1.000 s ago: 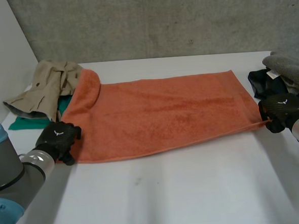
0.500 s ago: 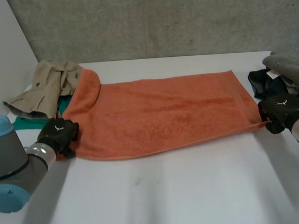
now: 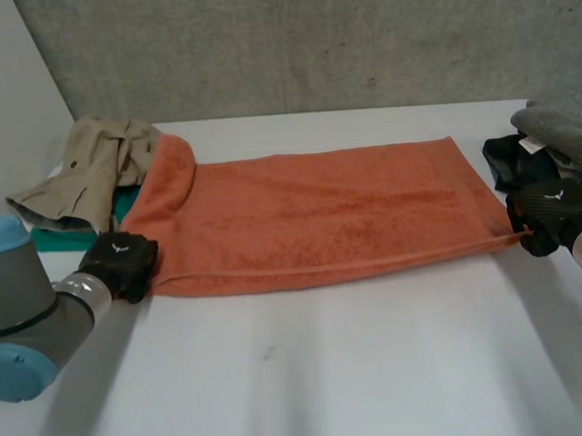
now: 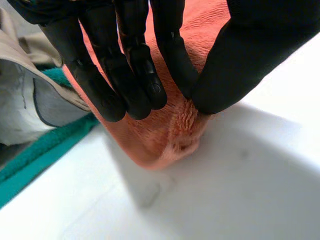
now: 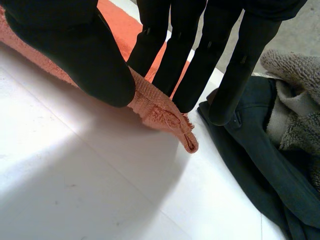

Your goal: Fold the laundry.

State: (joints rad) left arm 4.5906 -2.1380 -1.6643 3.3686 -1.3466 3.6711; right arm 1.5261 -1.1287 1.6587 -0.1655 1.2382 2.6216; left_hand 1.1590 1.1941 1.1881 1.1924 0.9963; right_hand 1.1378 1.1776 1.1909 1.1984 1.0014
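At the far left of the white tabletop point(image 3: 330, 374) a crumpled beige garment point(image 3: 91, 176) lies over a teal cloth point(image 3: 50, 239); beside them the left robot hand point(image 3: 121, 263) pinches the near left corner of the orange terry towel point(image 3: 311, 217), thumb against fingers. The towel lies spread across the middle — and the right robot hand point(image 3: 553, 212) pinches its near right corner, beside a heap of dark and grey clothes point(image 3: 553, 138).

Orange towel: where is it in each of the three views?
Head view: orange towel spread out between left hand and right hand.
Left wrist view: corner pinched between left hand's fingers and thumb.
Right wrist view: corner pinched between right hand's fingers and thumb.
Shared landmark: the white table.
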